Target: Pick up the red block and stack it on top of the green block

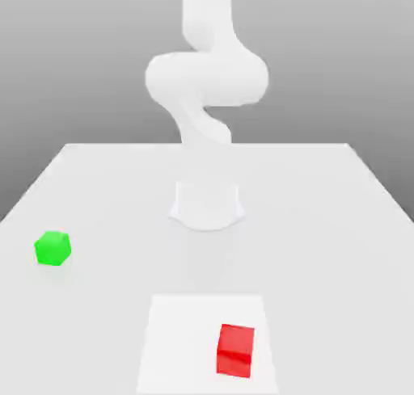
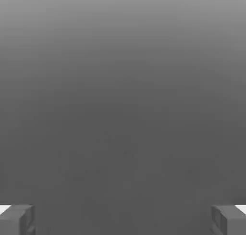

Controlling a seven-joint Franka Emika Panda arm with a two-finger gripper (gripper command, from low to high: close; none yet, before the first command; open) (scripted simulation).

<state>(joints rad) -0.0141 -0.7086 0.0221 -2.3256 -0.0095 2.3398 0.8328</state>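
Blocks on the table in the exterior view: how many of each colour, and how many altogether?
Red block: 1, toward the exterior view's right, on a lighter square patch
Green block: 1, toward the exterior view's left, apart from the red one
Total: 2 blocks, both resting on the table, neither stacked
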